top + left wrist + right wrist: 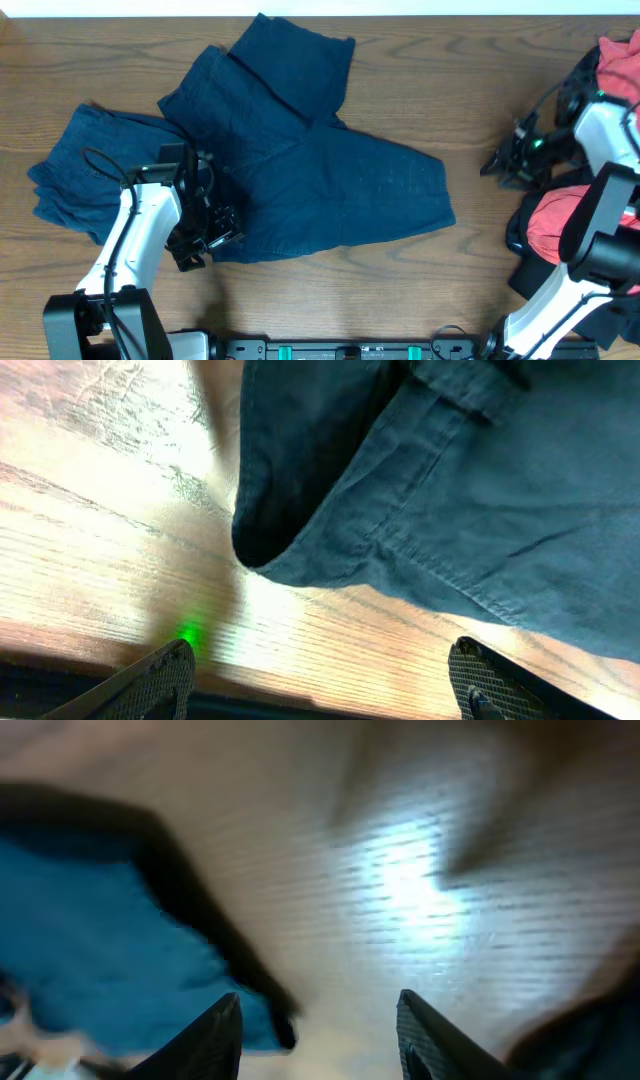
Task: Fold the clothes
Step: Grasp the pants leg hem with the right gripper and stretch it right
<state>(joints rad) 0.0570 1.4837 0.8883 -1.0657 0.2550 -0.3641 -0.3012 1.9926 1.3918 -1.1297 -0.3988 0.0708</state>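
Observation:
A dark navy trouser-like garment lies spread across the middle of the table, one leg toward the back, one toward the right. A second navy piece lies crumpled at the left. My left gripper is open and empty at the spread garment's near-left hem, which shows in the left wrist view just beyond the fingers. My right gripper is part open and empty at the far right, over bare wood, apart from the garment. Coral-red fabric lies by the right arm.
More coral-red fabric lies at the back right corner. The wooden table shows bare between the navy garment and the right arm. The right wrist view is blurred, with blue fabric at its left.

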